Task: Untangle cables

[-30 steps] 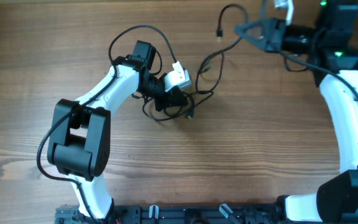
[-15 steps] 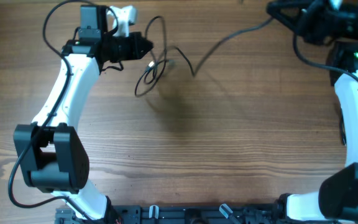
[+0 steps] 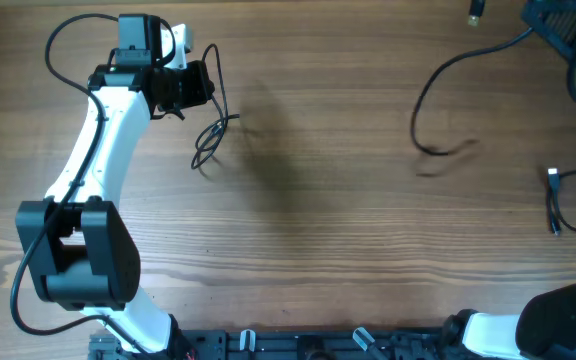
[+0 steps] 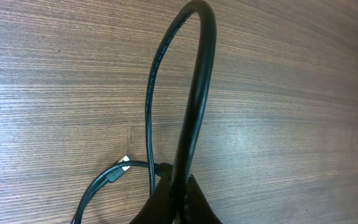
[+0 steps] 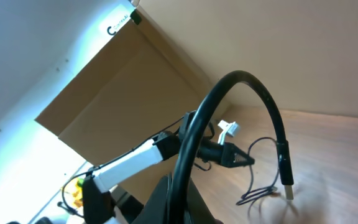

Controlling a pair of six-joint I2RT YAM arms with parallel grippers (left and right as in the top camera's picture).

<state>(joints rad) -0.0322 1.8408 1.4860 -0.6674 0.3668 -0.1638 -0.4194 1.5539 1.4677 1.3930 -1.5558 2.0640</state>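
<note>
- The wooden table (image 3: 298, 260) fills the overhead view.
- The left arm (image 3: 103, 160) reaches toward the table's far left corner.
- A long cable (image 3: 416, 115) curves from the right gripper, at the far right corner, down toward the middle right of the table. Its lower end is blurred.
- A looped cable (image 3: 208, 140) hangs in small coils just below the left gripper.
- A short cable (image 3: 553, 205) lies alone near the right edge, well apart from the other two.
- The left gripper (image 4: 176, 205) has its jaws pinched on the looped cable, which arches above them.
- The right gripper (image 5: 178, 205) is clamped on the long cable.
- A plug (image 5: 286, 186) dangles from the long cable's short free end.
</note>
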